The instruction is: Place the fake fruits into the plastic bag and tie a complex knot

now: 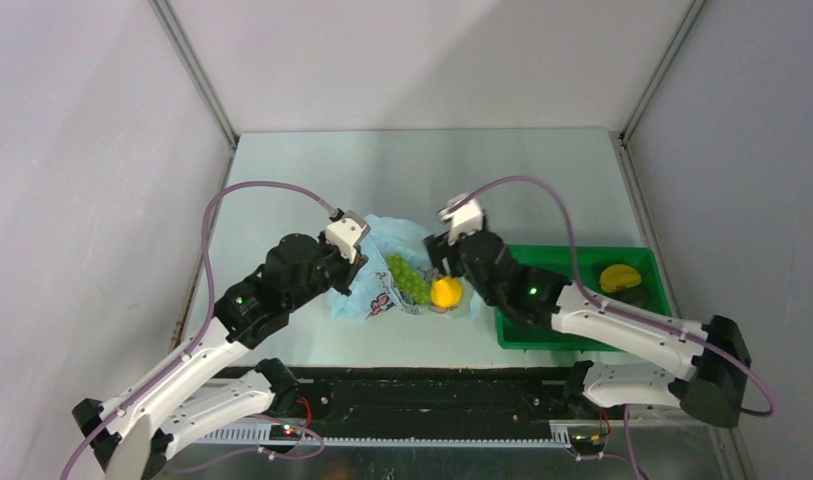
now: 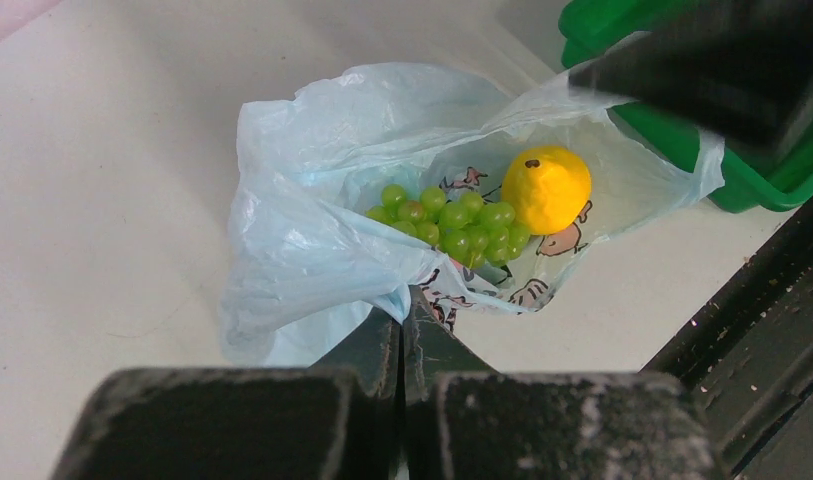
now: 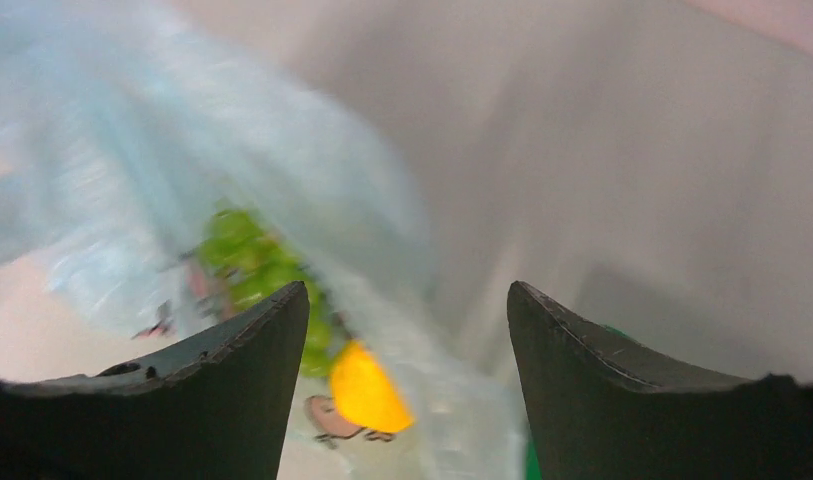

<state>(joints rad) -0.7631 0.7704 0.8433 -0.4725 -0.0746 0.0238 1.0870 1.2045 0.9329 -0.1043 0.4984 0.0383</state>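
Left hand point(image 2: 402, 315) pinches the plastic bag point(image 2: 312, 200) rim; right hand point(image 3: 407, 290) gapes empty above grapes point(image 2: 452, 220) and yellow fruit point(image 2: 547, 188) inside.

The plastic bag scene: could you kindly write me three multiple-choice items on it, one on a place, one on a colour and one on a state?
1. Where do the grapes lie? A on the bare table; B in the plastic bag; C held in the air.
2. What colour is the tray? A green; B red; C white.
3. How do the left fingers stand? A wide apart; B shut on a fruit; C shut on the plastic bag's edge.
Key: 1 B, they sit inside the bag's mouth beside the yellow fruit; 2 A, its walls are green; 3 C, the fingers meet with blue film pinched between them.
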